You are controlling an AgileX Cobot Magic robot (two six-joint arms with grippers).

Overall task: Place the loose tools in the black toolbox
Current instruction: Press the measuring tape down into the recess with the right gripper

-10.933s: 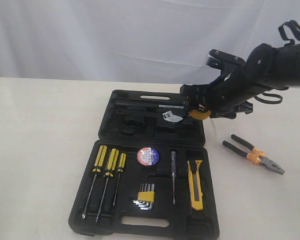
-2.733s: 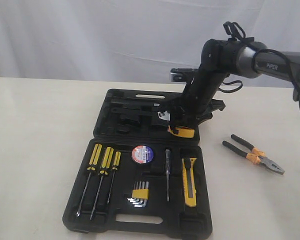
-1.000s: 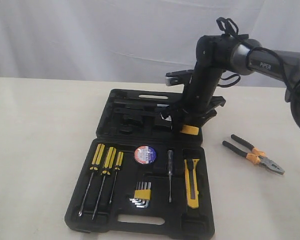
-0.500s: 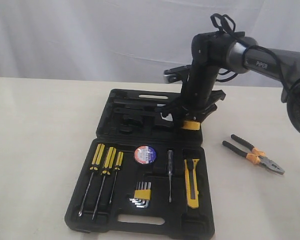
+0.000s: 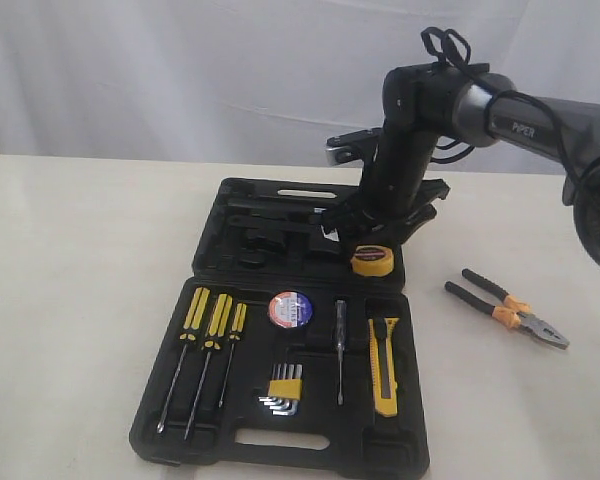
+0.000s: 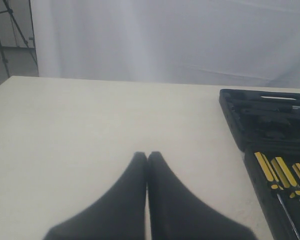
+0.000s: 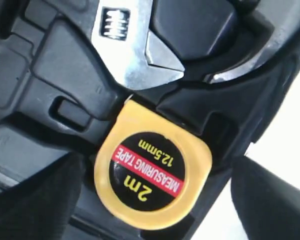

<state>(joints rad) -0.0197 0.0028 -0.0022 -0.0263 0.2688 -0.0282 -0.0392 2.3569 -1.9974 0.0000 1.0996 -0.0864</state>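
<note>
The black toolbox (image 5: 160, 420) lies open on the table. The round yellow tape measure (image 5: 372, 261) (image 7: 152, 177) lies flat in the far half, next to a silver wrench (image 7: 135, 45). My right gripper (image 5: 380, 228) (image 7: 152, 200) hangs just above it, open, its fingers apart on either side and clear of it. The blue, white and red tape roll (image 5: 290, 310) and the yellow-black utility knife (image 5: 384, 365) sit in the near half. The pliers (image 5: 507, 308) lie on the table right of the box. My left gripper (image 6: 147, 155) is shut and empty over bare table, left of the toolbox (image 6: 260, 115).
Three yellow-black screwdrivers (image 5: 212, 330) (image 6: 282, 175), a hex key set (image 5: 283, 390) and a thin tester screwdriver (image 5: 340, 350) fill slots in the near half. A white curtain backs the table. Bare tabletop lies left and right of the box.
My right gripper lowered the tape measure into the far half of the box and opened. The tape measure now lies flat there, free of the fingers.
</note>
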